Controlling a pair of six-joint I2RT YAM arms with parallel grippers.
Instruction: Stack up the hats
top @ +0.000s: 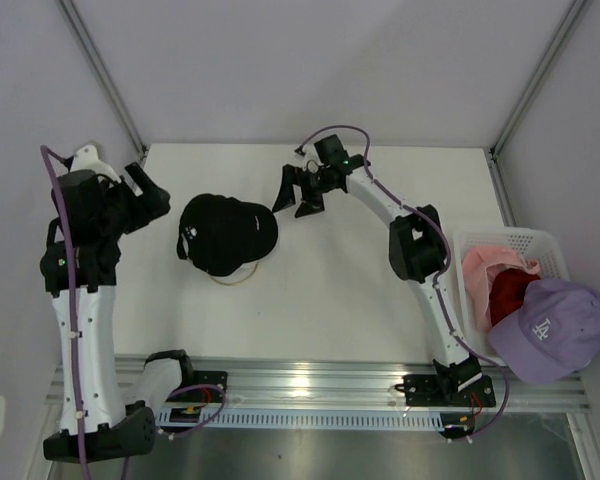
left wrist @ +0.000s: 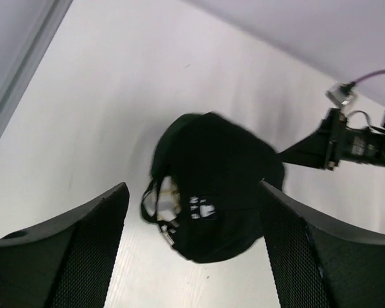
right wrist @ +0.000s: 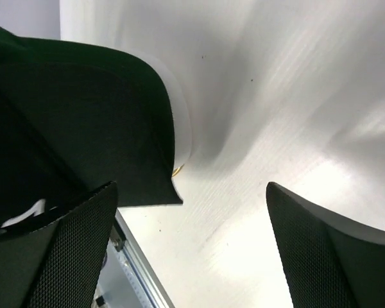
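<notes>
A black hat with a small white mark sits in the middle-left of the table, its brim pointing right. I cannot tell how many hats are in this dark pile. My right gripper stands open just off the brim tip, with nothing between its fingers. In the right wrist view the dark brim lies left of the open gripper. My left gripper is open to the left of the hat, apart from it. The left wrist view shows the hat beyond the open gripper. A pink hat, a red hat and a lavender hat lie in the basket.
The white mesh basket stands at the table's right edge, and the lavender hat hangs over its near side. A bit of white brim with a gold edge peeks out under the black hat. Grey walls close in the back and sides. A metal rail runs along the near edge.
</notes>
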